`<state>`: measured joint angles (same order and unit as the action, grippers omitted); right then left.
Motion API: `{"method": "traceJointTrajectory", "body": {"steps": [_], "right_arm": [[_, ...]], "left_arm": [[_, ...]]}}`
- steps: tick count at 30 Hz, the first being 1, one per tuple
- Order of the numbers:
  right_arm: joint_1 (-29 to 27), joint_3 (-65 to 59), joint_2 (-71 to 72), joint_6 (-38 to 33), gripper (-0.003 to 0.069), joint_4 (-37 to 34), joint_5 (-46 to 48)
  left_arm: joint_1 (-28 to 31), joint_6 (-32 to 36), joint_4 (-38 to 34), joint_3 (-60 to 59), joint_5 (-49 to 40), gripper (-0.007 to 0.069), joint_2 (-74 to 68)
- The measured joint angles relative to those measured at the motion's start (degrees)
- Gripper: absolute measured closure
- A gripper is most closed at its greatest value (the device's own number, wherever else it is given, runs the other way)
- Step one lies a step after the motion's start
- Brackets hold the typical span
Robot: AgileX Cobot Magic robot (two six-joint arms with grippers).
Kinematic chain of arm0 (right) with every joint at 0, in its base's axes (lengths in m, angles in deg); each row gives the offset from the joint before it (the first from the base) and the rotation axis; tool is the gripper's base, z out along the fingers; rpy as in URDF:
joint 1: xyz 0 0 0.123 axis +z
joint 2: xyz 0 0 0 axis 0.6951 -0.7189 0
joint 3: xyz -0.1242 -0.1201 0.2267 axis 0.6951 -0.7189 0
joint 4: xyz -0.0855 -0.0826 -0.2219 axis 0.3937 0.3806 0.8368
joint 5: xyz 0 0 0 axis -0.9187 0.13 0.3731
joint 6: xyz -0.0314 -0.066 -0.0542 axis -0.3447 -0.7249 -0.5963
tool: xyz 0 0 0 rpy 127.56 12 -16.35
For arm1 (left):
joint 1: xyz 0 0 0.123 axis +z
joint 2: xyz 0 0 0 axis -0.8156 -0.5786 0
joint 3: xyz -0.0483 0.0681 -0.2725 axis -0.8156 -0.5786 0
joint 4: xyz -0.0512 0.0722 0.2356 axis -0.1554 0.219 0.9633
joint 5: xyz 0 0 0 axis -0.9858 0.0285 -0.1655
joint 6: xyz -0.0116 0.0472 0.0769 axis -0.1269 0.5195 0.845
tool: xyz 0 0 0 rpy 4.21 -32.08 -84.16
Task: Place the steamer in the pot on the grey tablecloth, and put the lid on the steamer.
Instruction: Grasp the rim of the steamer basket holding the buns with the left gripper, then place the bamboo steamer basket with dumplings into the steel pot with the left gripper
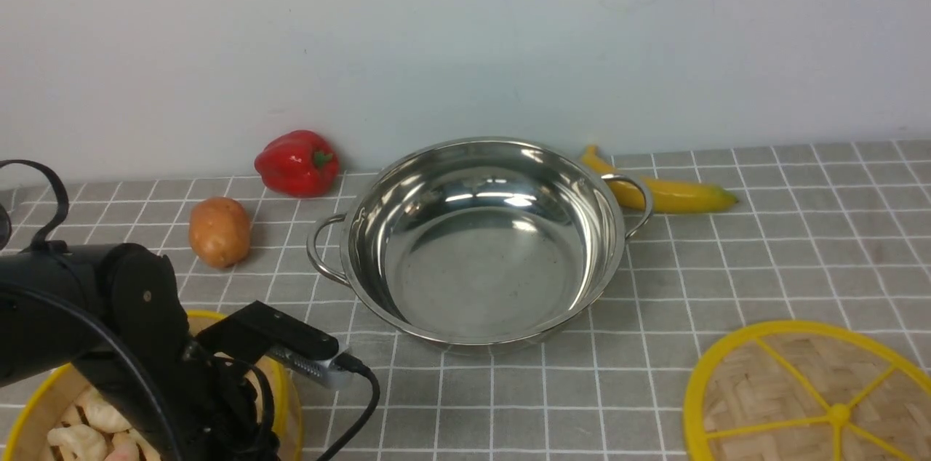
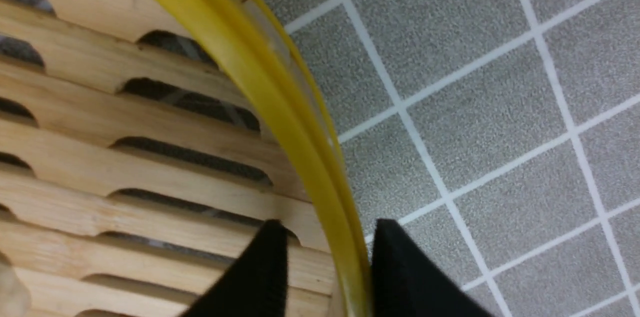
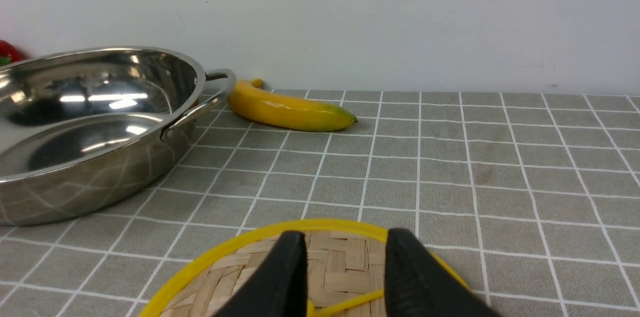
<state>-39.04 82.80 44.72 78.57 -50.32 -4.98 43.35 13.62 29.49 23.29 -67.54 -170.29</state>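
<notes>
The steel pot (image 1: 480, 250) stands empty in the middle of the grey tablecloth (image 1: 764, 265). The steamer (image 1: 282, 388), with toy dumplings (image 1: 80, 435) inside, sits at the near left, largely hidden behind my left arm (image 1: 124, 330). In the left wrist view my left gripper (image 2: 330, 224) straddles the steamer's yellow rim (image 2: 280, 87), one finger over the slatted floor and one outside. A sliver of wood shows between the inner finger and the wall. The lid (image 1: 800, 395) lies flat at the near right. My right gripper (image 3: 345, 242) is held part open on the near side of the lid (image 3: 235, 277), pointing forward, holding nothing.
A red pepper (image 1: 297, 163) and a potato (image 1: 220, 231) lie behind and left of the pot. A banana (image 1: 673, 192) rests behind the pot's right handle (image 1: 634, 201), close to the wall. A black cable (image 1: 360, 403) trails from the left wrist.
</notes>
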Motion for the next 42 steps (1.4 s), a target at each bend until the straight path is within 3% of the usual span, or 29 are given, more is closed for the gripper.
{"method": "traceJointTrajectory", "body": {"steps": [1,4,14,20,25,35,42], "right_arm": [[0.0,0.0,0.0,0.0,0.0416,0.0,0.0],[0.0,0.0,0.0,0.0,0.0416,0.0,0.0],[0.0,0.0,0.0,0.0,0.0416,0.0,0.0],[0.0,0.0,0.0,0.0,0.0416,0.0,0.0],[0.0,0.0,0.0,-0.1,0.0416,0.0,0.0],[0.0,0.0,0.0,-0.1,0.0416,0.0,0.0],[0.0,0.0,0.0,0.0,0.0416,0.0,0.0]], "left_arm": [[0.0,-0.1,-0.3,0.0,0.0,0.0490,0.0],[-0.1,-1.0,-1.0,0.0,-0.5,0.0587,0.0],[-0.1,-0.9,2.3,6.9,-11.5,0.0580,3.9],[-0.5,-0.5,3.5,18.1,-21.0,0.0571,6.9],[-5.2,1.8,8.6,29.6,-21.8,0.0571,6.2],[-17.0,11.6,8.6,46.0,-23.0,0.0571,-4.4],[-20.5,19.1,8.6,53.2,-23.0,0.0571,-12.9]]}}
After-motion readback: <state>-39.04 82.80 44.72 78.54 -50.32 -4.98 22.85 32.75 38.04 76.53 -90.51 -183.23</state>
